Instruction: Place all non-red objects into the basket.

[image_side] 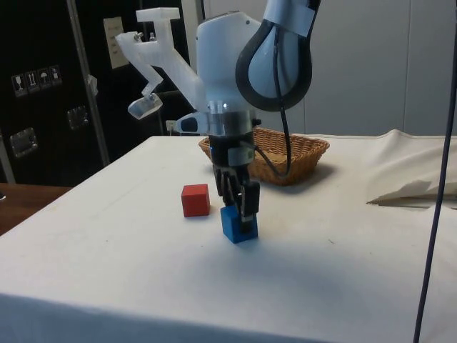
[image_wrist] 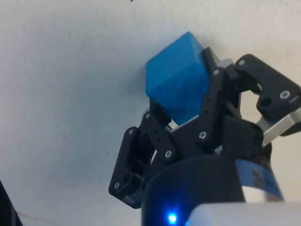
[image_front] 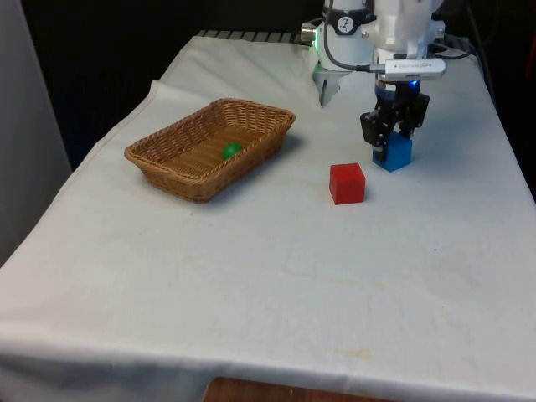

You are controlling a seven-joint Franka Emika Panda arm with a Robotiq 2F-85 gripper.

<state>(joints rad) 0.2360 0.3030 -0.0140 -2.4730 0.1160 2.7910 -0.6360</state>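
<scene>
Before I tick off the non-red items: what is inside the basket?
One small green object lies on the floor of the wicker basket. The near wall hides part of that floor, so anything low against it cannot be seen.

- The blue cube (image_front: 397,154) is half hidden behind the gripper (image_front: 392,134) in the front view
- The green object (image_front: 231,150) in the basket (image_front: 167,163) is too small to identify
- In the side view the arm blocks the basket's left end
</scene>
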